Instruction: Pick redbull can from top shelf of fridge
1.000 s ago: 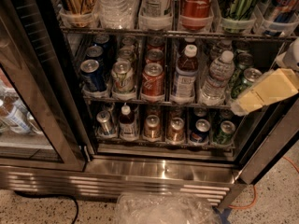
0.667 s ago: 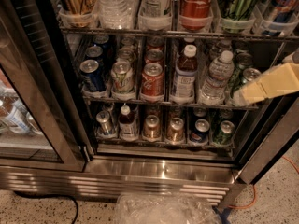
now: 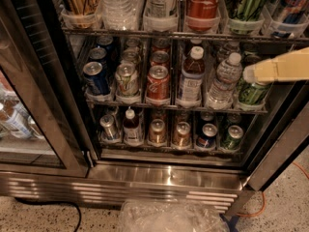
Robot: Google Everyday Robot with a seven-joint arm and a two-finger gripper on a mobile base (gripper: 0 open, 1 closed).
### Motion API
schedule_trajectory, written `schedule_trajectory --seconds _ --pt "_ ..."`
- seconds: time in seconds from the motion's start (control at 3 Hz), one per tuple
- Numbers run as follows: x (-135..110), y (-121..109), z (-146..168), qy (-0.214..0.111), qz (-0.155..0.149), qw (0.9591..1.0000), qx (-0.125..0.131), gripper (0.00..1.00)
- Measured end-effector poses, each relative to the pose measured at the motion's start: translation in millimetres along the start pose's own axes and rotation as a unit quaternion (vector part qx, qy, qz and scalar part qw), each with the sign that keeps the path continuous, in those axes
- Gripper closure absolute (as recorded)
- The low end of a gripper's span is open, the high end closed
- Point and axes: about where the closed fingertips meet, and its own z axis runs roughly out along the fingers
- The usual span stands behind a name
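Note:
The fridge [image 3: 164, 175] stands open in front of me, with a black frame and a ribbed steel base. Its top shelf [image 3: 164, 34] is a dark wire rack with clear lane trays that hold bottles, a red Coca-Cola can [image 3: 203, 1] and a green-and-black can [image 3: 247, 4]. The redbull can [image 3: 291, 5], blue and silver, stands at the far right of that shelf, cut off by the top edge. My gripper [image 3: 256, 73], cream-coloured, reaches in from the right at the height of the middle shelf, below and left of the redbull can and next to a water bottle [image 3: 223, 81].
The glass door [image 3: 29, 105] is shut at the left. The middle shelf [image 3: 174, 106] holds cans and bottles, and the bottom rack holds short cans. A crumpled clear plastic bag [image 3: 169, 216], a black cable [image 3: 72, 210] and an orange cable [image 3: 256, 209] lie on the floor.
My gripper has risen from in front of the middle shelf's right cans and levelled out, and is now closer to the top shelf. Nothing in the fridge has moved.

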Motion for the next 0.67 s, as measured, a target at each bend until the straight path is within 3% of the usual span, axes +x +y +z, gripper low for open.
schedule_trajectory --seconds 0.67 --pt "-30 5 -6 -0.071 0.07 0.9942 0.038 0.0"
